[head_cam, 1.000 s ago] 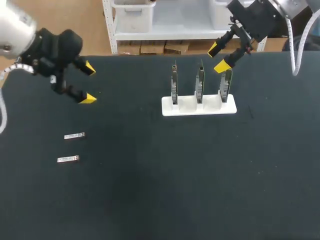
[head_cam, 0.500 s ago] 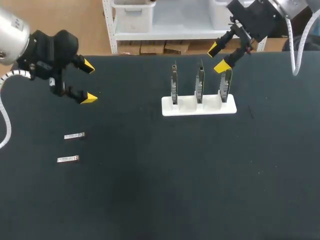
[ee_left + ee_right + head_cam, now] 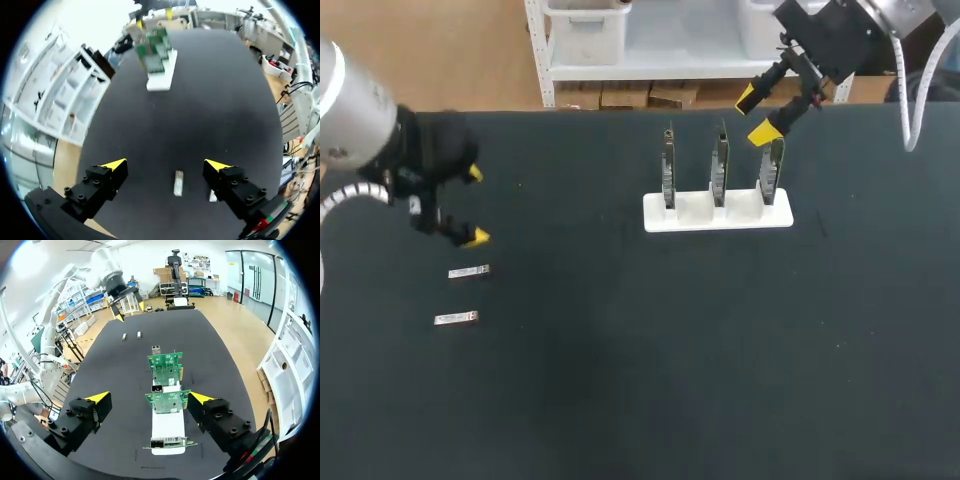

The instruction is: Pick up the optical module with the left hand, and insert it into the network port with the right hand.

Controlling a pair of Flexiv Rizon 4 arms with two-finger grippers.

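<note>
On the black table (image 3: 620,380), a small silver rectangular optical module (image 3: 469,271) is seen just ahead of the spread left gripper (image 3: 472,205); the right gripper (image 3: 756,114), also spread, is held near the white card rack (image 3: 740,218).

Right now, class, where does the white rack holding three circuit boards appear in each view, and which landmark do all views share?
Head view: white rack right of the table's middle, beside the right pincer.
Left wrist view: far ahead of the left pincer, across the table.
Right wrist view: close ahead of the right pincer, centred.
Shared landmark: the two optical modules.
</note>
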